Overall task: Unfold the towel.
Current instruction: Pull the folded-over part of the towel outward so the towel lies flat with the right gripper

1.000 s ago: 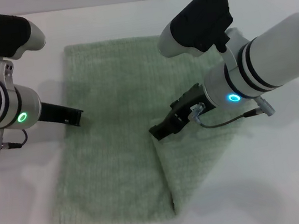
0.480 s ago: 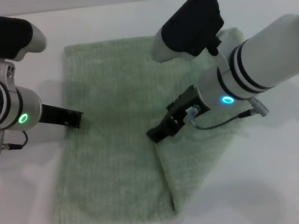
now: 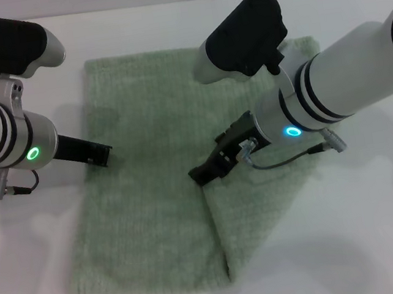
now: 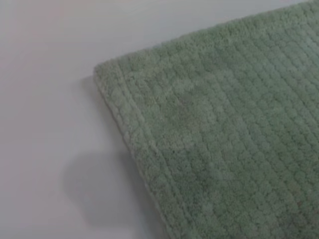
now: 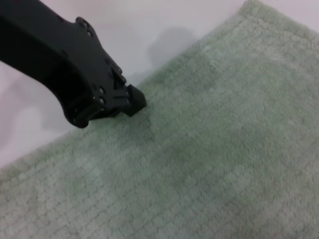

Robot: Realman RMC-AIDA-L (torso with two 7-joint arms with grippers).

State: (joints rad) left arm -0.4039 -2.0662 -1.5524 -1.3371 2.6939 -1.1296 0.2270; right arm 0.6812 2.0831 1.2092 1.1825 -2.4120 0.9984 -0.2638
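The pale green towel (image 3: 141, 125) lies flat on the white table (image 3: 387, 237). A raised fold edge (image 3: 217, 233) runs from its middle down to the near hem. My right gripper (image 3: 198, 176) hangs low over the towel at the top of that fold edge. My left gripper (image 3: 103, 156) sits at the towel's left edge. The right wrist view shows the right gripper part open over the edge of the towel (image 5: 199, 149). The left wrist view shows a hemmed corner of the towel (image 4: 224, 124) on the bare table.
White table surface (image 3: 42, 251) surrounds the towel on all sides. The table's far edge (image 3: 160, 3) runs along the top of the head view. Both arms' bulky white forearms hang over the towel's left and right sides.
My right arm has shifted a little to the left, carrying its gripper tip leftward along the towel's middle. The left arm and the towel have barely moved.
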